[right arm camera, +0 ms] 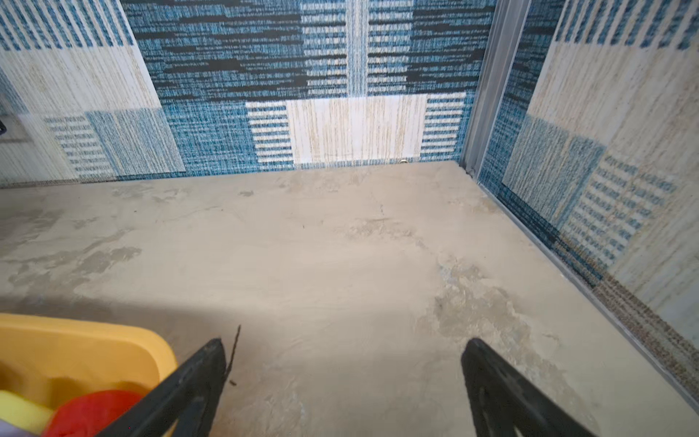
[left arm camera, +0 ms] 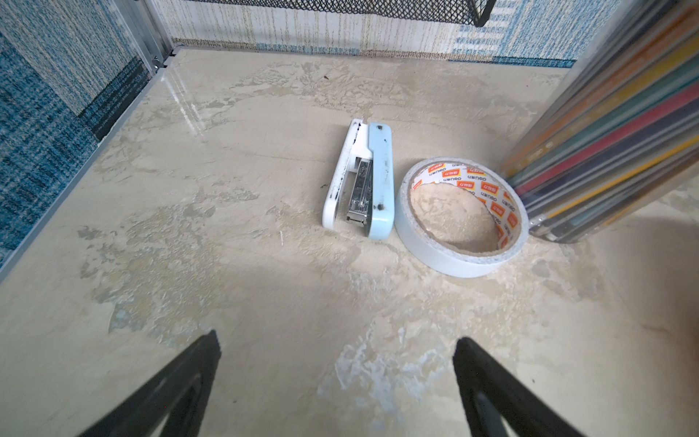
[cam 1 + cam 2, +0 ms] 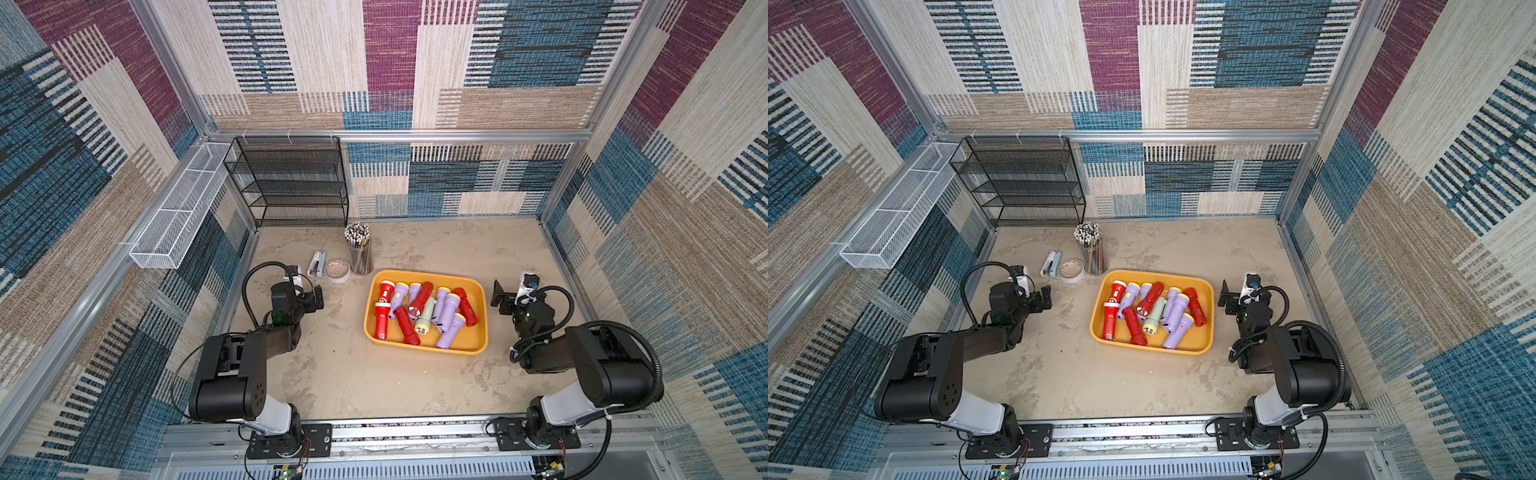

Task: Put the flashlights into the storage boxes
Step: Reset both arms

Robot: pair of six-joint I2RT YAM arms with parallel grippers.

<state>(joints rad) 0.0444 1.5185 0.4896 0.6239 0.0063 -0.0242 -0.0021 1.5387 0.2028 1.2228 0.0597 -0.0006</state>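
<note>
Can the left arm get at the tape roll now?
Probably yes: the open left gripper faces the tape roll over bare table; stapler and pencil cup only flank it.

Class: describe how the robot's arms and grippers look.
The left arm and right arm: blocky black, pale grey-white base links, black ribbed cables looping to white wrist cameras. The left gripper and right gripper: black tapered fingers.
</note>
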